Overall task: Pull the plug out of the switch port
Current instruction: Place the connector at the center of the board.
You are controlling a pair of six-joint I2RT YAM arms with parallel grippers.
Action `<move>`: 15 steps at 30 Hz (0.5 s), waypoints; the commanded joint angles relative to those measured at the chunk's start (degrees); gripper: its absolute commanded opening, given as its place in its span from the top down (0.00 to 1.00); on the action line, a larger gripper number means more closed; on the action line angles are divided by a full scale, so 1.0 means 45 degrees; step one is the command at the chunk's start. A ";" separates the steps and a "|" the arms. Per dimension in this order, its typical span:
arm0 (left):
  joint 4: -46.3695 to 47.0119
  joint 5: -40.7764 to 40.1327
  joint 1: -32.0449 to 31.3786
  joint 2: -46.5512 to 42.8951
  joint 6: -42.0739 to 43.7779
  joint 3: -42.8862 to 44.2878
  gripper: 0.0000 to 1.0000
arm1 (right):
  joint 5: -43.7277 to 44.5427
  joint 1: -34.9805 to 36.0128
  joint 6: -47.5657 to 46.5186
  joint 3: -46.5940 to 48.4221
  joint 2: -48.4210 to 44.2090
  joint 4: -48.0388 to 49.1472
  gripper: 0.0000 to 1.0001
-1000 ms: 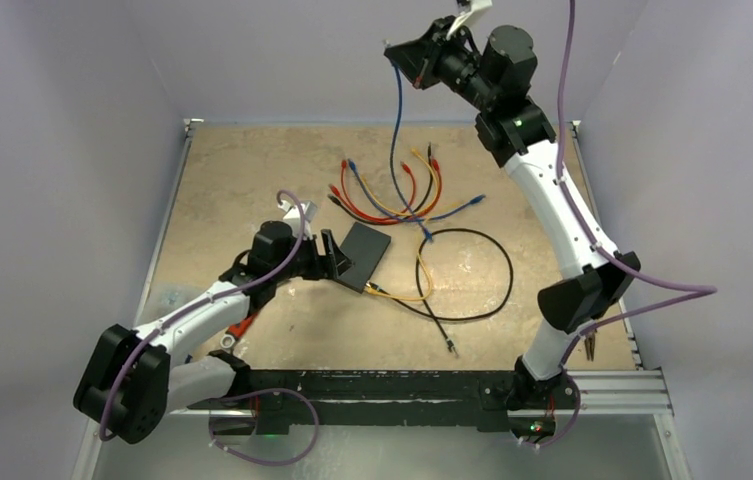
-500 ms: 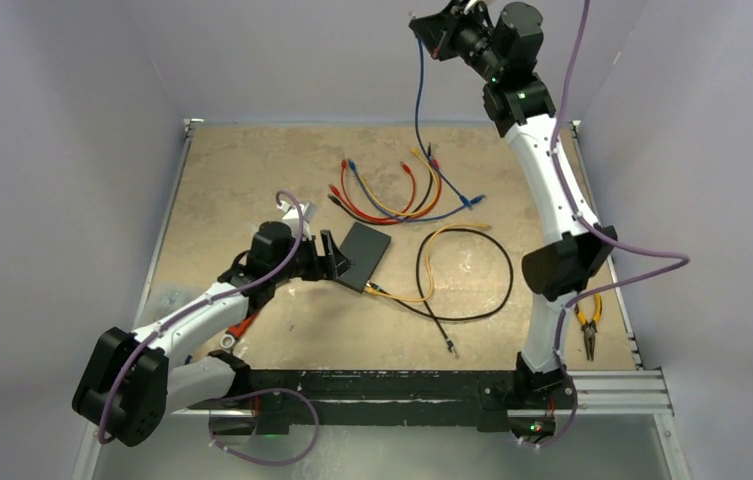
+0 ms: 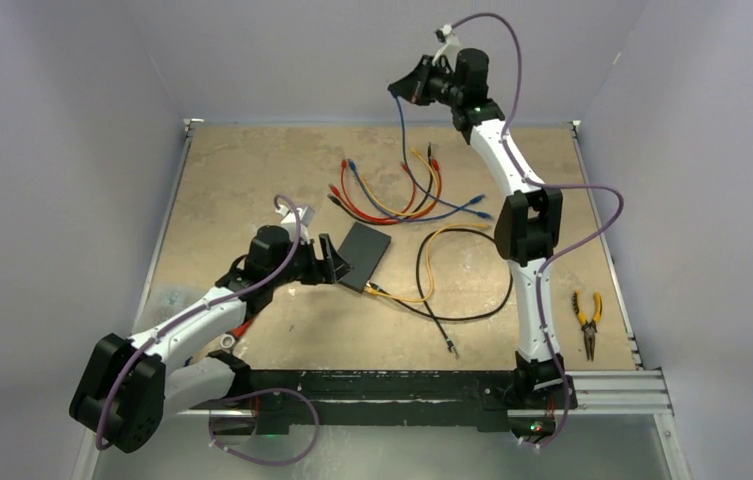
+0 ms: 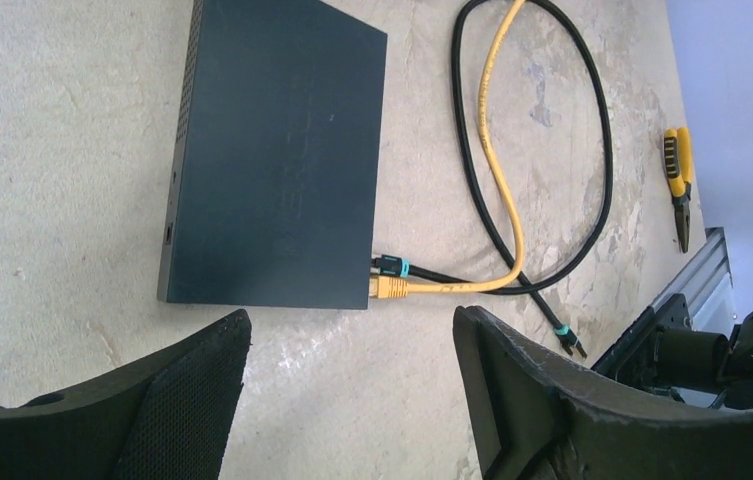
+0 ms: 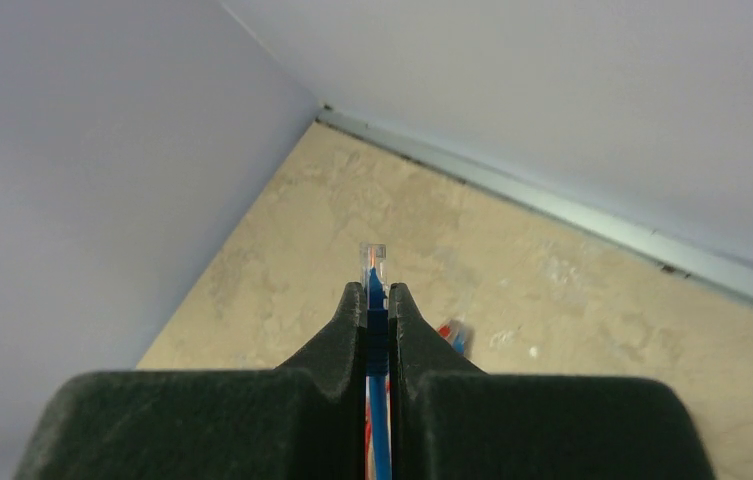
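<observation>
The flat black switch (image 3: pixel 365 255) lies mid-table, and in the left wrist view (image 4: pixel 272 150) it is just beyond my fingers. A yellow plug (image 4: pixel 389 289) and a black plug with a teal band (image 4: pixel 392 266) sit in sockets on its edge. My left gripper (image 3: pixel 330 262) is open and empty, low beside the switch's near end (image 4: pixel 347 335). My right gripper (image 3: pixel 399 87) is raised high over the table's far edge. It is shut (image 5: pixel 377 290) on the plug end of a blue cable (image 3: pixel 401 150), which hangs down to the table.
A bundle of red, orange and blue cables (image 3: pixel 392 190) lies behind the switch. A black cable loop (image 3: pixel 472 275) and a yellow cable (image 3: pixel 422 270) lie to its right. Yellow-handled pliers (image 3: pixel 586 320) lie at the right edge. A red-handled tool (image 3: pixel 242 325) lies under the left arm.
My right gripper moved across and came down a good way, carrying the blue cable's plug end. The left arm has barely moved.
</observation>
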 commanded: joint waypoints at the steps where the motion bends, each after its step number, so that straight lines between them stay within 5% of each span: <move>1: 0.0573 0.0398 0.0103 -0.0237 -0.0459 -0.0306 0.26 | -0.1498 0.0149 0.1196 -0.0604 -0.0267 0.1817 1.00; 15: 0.1187 0.0835 0.0098 -0.0071 -0.0871 -0.0548 0.26 | -0.2870 0.1103 0.3462 -0.0295 0.1558 0.3580 0.95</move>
